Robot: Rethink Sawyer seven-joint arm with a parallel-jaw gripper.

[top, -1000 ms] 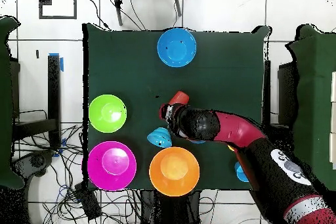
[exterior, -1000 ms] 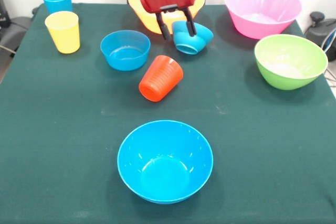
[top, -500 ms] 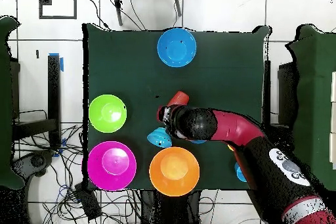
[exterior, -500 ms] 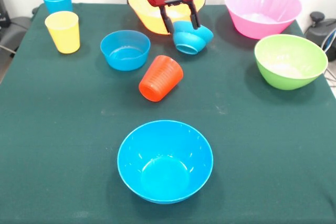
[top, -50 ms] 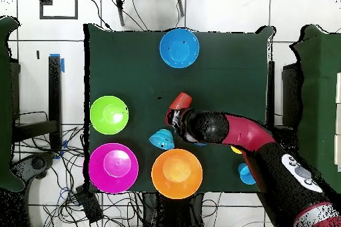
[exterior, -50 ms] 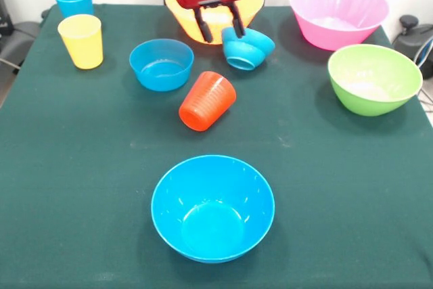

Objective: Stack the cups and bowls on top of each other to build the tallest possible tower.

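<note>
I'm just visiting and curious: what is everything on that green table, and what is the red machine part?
Large bowls: two, orange behind the claw and pink, at the table's far side.
Green bowl: one, upright, right edge in the front view.
Blue bowls: three; the biggest nearest the camera, a smaller one upright, a small one tipped on its side.
Cups: three; sky blue and yellow upright, far left; orange-red ribbed lying tilted mid-table.
Table: one, dark green cloth.
Robot arm: one, red and black; claw open, beside the tipped bowl.
</note>
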